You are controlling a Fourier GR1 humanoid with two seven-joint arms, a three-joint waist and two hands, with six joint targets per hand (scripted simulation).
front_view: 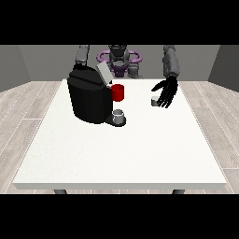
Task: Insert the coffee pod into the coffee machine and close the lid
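A robot hand (166,92) at the view's right hovers with fingers spread, empty, just at three o'clock of the small coffee pod (154,101) on the white table (121,154). The pickup appears in hand; next it must close round the pod. One black coffee machine (89,98), lid (103,73) raised, one red pod holder, one grey cup (118,115).
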